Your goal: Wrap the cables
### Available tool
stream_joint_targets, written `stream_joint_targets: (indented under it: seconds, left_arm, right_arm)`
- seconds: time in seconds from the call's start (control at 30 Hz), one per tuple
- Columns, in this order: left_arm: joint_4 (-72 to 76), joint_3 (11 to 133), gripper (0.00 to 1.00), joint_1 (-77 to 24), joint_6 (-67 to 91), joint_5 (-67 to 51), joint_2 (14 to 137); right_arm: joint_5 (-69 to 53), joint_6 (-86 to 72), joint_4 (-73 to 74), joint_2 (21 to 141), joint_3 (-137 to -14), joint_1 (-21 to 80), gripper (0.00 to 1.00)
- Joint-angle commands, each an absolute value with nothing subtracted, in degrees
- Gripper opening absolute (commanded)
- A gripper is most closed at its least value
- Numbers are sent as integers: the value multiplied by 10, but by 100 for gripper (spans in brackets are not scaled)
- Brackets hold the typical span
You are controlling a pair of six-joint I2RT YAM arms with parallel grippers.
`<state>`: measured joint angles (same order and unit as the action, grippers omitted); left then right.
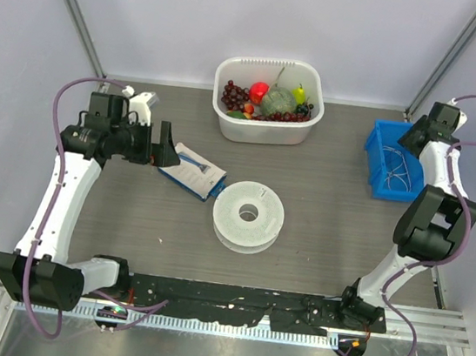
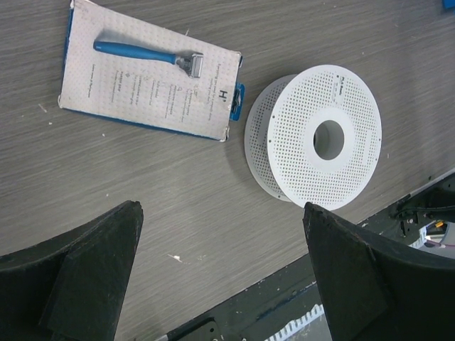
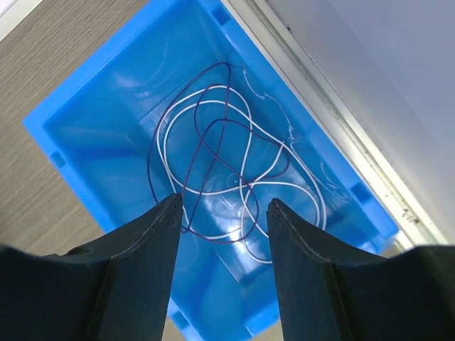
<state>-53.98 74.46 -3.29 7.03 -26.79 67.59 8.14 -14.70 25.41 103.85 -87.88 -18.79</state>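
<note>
Can't read the tiny print on the flat white cardboard razor box (image 2: 142,85). Can't trace the thin white and purple cables (image 3: 242,167) behind the right gripper's (image 3: 224,206) black fingers (image 3: 135,270) either.

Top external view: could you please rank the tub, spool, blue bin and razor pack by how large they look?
1. Tub
2. Spool and blue bin: about alike, so not ranked; the bin is partly hidden.
3. Razor pack
</note>
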Motion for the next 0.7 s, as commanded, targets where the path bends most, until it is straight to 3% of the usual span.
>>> stream_joint_targets:
  seconds: [0.0, 0.27, 0.67]
  left_arm:
    - [-555, 758, 100, -32, 62, -280, 688]
    - [-562, 764, 100, -33, 56, -278, 703]
    - [-559, 757, 100, -33, 52, -275, 705]
  right_arm:
    - [146, -226, 164, 1048, -871, -164, 56]
    - [220, -286, 146, 1089, -871, -127, 56]
    - [237, -305, 144, 1141, -867, -124, 59]
